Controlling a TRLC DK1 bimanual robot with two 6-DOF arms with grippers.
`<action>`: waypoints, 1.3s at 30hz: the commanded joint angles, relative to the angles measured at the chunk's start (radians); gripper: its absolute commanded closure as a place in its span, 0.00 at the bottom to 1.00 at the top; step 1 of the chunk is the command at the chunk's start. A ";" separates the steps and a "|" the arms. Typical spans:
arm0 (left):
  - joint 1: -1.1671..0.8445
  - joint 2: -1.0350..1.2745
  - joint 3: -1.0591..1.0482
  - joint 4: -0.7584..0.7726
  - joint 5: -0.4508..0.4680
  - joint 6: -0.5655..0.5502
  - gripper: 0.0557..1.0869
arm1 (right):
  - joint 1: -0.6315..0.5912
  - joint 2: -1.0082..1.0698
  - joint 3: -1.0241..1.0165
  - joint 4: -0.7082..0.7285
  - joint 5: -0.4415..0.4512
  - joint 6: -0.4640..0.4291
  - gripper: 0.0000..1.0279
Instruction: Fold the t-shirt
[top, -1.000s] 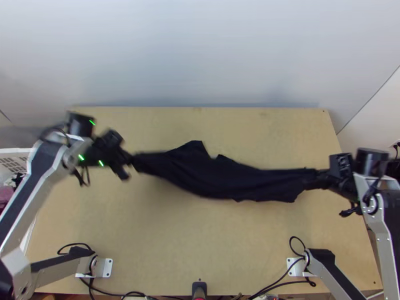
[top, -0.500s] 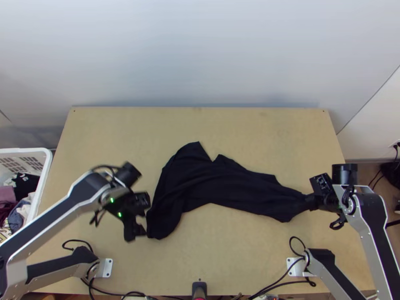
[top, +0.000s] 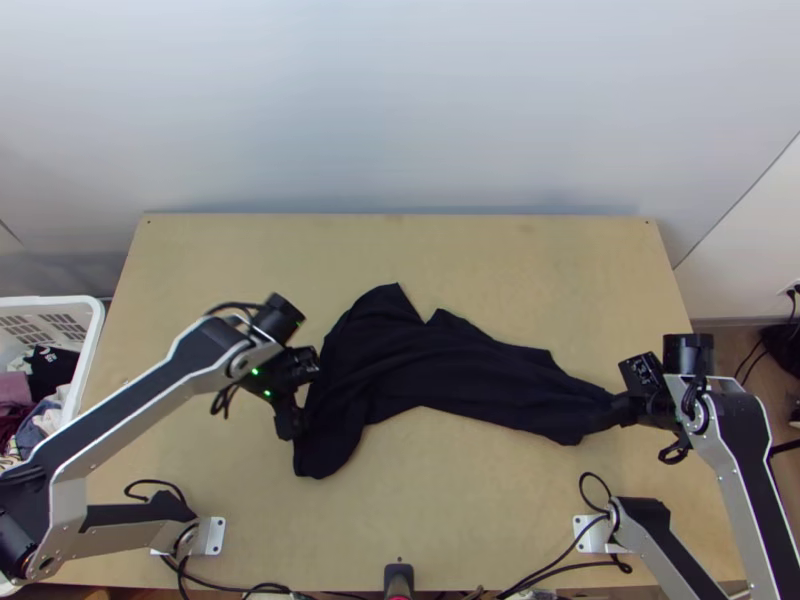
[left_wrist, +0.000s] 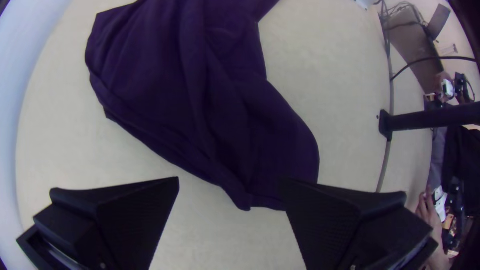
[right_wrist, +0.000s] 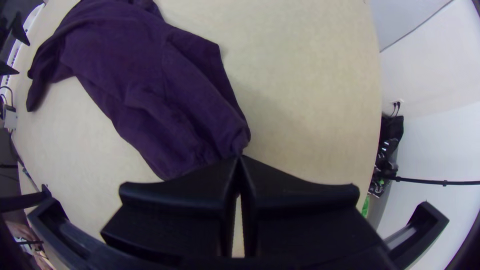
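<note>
A dark t-shirt (top: 430, 375) lies bunched and stretched lengthwise across the middle of the table, creased, its left part bent toward the near edge. My left gripper (top: 297, 415) is beside its left end; in the left wrist view the left gripper (left_wrist: 230, 192) stands open, the shirt (left_wrist: 200, 100) just beyond and partly behind one finger. At the shirt's right end is my right gripper (top: 622, 408). The right wrist view has the right gripper (right_wrist: 239, 159) shut on the edge of the shirt (right_wrist: 150, 90).
A white basket (top: 88, 365) of clothes stands off the table's left edge. Cables run along the near edge of the table (top: 480, 520), by the arm bases. In the left wrist view, a person's hand (left_wrist: 427, 212) is beyond the table edge.
The left gripper let go of the shirt, swung toward the near edge, then moved back up beside the cloth. The shirt's left end dropped nearer. My right gripper shifted slightly left and nearer, still holding.
</note>
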 joint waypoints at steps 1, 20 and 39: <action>-0.103 0.017 -0.123 0.116 -0.089 -0.044 0.07 | -0.004 -0.003 0.004 0.010 0.001 0.001 0.97; 0.104 -0.078 -0.109 0.166 -0.044 -0.079 0.96 | 0.066 -0.034 0.188 -0.084 -0.018 0.098 0.97; 0.653 -0.317 0.310 0.226 -0.040 -0.298 0.96 | -0.061 -0.068 0.576 0.088 -0.036 0.263 0.97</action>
